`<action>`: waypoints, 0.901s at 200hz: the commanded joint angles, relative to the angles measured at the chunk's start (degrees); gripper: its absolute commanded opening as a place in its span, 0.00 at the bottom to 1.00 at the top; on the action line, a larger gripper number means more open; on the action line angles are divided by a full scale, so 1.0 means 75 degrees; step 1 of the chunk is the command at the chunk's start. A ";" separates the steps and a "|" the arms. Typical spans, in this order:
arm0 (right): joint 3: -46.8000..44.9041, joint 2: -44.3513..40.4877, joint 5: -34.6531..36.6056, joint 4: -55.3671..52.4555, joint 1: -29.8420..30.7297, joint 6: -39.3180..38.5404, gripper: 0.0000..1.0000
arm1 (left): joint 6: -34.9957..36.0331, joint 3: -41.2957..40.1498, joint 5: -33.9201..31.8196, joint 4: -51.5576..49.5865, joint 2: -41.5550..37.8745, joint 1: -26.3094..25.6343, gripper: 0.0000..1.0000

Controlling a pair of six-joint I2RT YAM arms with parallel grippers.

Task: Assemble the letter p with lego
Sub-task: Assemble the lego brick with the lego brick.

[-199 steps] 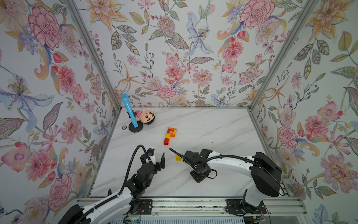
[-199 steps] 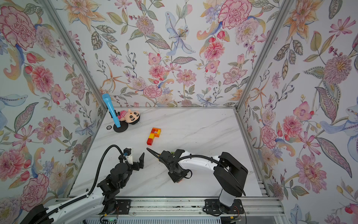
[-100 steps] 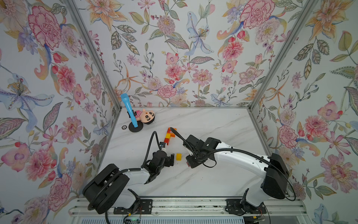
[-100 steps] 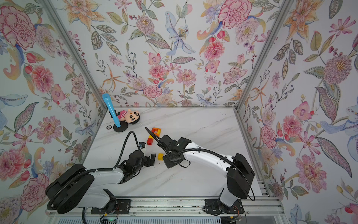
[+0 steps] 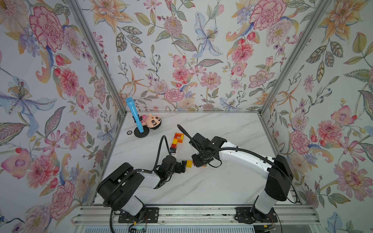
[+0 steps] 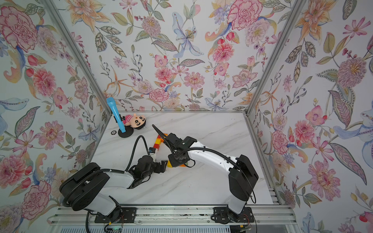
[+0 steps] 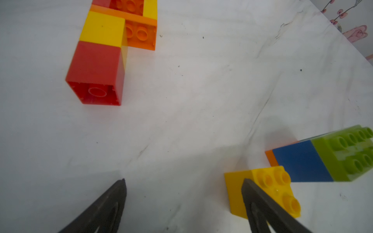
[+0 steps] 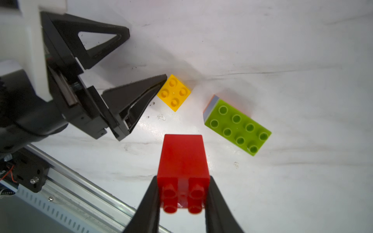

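Advancing left end effector point(image 7: 184, 179), jaws spread, fingertip point(image 7: 251, 188) at yellow brick point(image 7: 271, 180)

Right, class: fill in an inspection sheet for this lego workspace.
Surface: white marble-patterned tabletop, dark specks.
Job's things: red, yellow and orange brick letter, partly built, lying flat; loose yellow four-stud brick; green eight-stud brick stacked on blue and orange layers; red four-stud brick, held.
Clutter: plush doll with black hair; blue flared tube on a black round base; small black ring.
Pincers: left pincer open, one tip at the yellow brick; right pincer shut on the red brick.
Cables: black corrugated cables along both arms, none snagged.
Surroundings: floral wallpaper walls; aluminium rail at the front.
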 commanded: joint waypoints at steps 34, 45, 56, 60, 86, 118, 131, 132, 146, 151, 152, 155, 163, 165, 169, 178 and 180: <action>0.0701 0.0751 0.0050 -0.0337 -0.0143 -0.0096 0.10 | -0.0549 -0.0201 -0.0369 0.0174 -0.0342 -0.0588 0.93; 0.0777 0.0845 0.0140 -0.0404 -0.0118 -0.0072 0.10 | -0.0626 -0.0278 -0.0348 0.0331 -0.0315 -0.0649 0.93; 0.0866 0.0933 0.0181 -0.0492 -0.0113 -0.0050 0.10 | -0.0720 -0.0343 -0.0345 0.0448 -0.0294 -0.0698 0.93; 0.0913 0.0977 0.0190 -0.0541 -0.0109 -0.0043 0.10 | -0.0763 -0.0389 -0.0345 0.0536 -0.0290 -0.0713 0.93; 0.1147 0.1195 0.0232 -0.0776 -0.0084 0.0010 0.10 | -0.1086 -0.0826 -0.0439 0.1144 -0.0405 -0.0734 0.93; 0.1635 0.1611 0.0307 -0.1224 -0.0051 0.0131 0.09 | -0.1235 -0.1298 -0.0929 0.1458 -0.0848 -0.0760 0.93; 0.1831 0.1778 0.0294 -0.1394 -0.0031 0.0250 0.08 | -0.1212 -0.1411 -0.1104 0.1465 -0.1018 -0.0792 0.93; 0.1851 0.1785 0.0290 -0.1406 -0.0028 0.0259 0.08 | -0.1210 -0.1472 -0.1123 0.1464 -0.1027 -0.0791 0.93; 0.2087 0.1928 0.0304 -0.1589 0.0016 0.0426 0.08 | -0.1187 -0.1597 -0.1265 0.1464 -0.1178 -0.0798 0.94; 0.2172 0.1984 0.0334 -0.1663 0.0019 0.0500 0.08 | -0.1185 -0.1617 -0.1316 0.1469 -0.1224 -0.0802 0.94; 0.2186 0.1993 0.0339 -0.1681 0.0026 0.0513 0.07 | -0.1185 -0.1622 -0.1328 0.1472 -0.1235 -0.0807 0.94; 0.2233 0.2020 0.0352 -0.1717 0.0038 0.0549 0.07 | -0.1179 -0.1633 -0.1364 0.1465 -0.1266 -0.0801 0.94; 0.2367 0.2096 0.0368 -0.1843 0.0066 0.0671 0.07 | -0.1150 -0.1668 -0.1449 0.1469 -0.1321 -0.0803 0.94; 0.2405 0.2117 0.0379 -0.1872 0.0082 0.0694 0.07 | -0.1141 -0.1673 -0.1462 0.1483 -0.1332 -0.0807 0.94; 0.2478 0.2146 0.0385 -0.1935 0.0099 0.0737 0.07 | -0.1109 -0.1696 -0.1494 0.1500 -0.1355 -0.0801 0.94; 0.2641 0.2256 0.0436 -0.2092 0.0130 0.0856 0.07 | -0.1059 -0.1727 -0.1592 0.1504 -0.1421 -0.0800 0.95; 0.2676 0.2282 0.0443 -0.2128 0.0137 0.0890 0.07 | -0.1033 -0.1734 -0.1617 0.1500 -0.1430 -0.0800 0.95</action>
